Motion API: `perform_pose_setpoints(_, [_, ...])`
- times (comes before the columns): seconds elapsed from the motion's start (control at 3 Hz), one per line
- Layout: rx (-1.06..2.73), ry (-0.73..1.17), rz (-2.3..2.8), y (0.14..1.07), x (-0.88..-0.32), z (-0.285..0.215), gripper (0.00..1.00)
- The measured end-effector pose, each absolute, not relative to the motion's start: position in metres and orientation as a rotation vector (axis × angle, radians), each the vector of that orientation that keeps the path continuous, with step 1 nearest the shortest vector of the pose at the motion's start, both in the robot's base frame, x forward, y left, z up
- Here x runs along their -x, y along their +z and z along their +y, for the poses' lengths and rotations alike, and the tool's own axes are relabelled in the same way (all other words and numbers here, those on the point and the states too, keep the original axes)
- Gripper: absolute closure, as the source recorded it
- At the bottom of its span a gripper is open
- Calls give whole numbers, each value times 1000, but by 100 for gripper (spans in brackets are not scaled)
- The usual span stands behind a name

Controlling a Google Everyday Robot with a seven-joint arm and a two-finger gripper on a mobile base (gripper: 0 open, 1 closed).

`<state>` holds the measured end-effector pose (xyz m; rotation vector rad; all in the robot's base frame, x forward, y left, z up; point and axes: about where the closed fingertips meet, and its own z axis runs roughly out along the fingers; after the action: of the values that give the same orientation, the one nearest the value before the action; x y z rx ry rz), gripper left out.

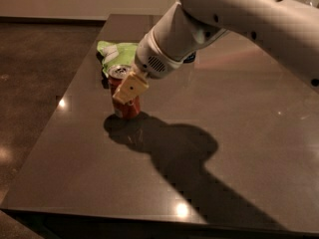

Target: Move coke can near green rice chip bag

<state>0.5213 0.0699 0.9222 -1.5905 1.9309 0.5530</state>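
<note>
A dark, glossy table (239, 148) fills most of the view. The robot's white arm (239, 9) reaches down across it from the upper right and casts a broad shadow. The green rice chip bag (117, 51) lies near the table's far left edge. The coke can (127, 108) stands upright just in front of the bag, close beside it. The gripper (124, 91) is clamped around the can's upper part, with one tan finger (130, 87) across its front.

Dark glossy tabletop (239, 133): wide free room at front & right. Back-left is crowded: crumpled light-green snack bag (117, 51), red soda can w/ silver top (127, 108) just in front of it, tan gripper (128, 89) clamped on the can. Bulky white robot arm (224, 14) blocks approach from above-right.
</note>
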Motion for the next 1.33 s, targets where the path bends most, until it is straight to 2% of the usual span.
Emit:
perform_pose_setpoints(0.33, [1457, 534, 2007, 918, -574, 55, 100])
perform_pose_setpoints(0.67, [1397, 495, 2028, 915, -599, 49, 88])
perform_pose_setpoints(1.33, [1343, 437, 2015, 913, -623, 43, 41])
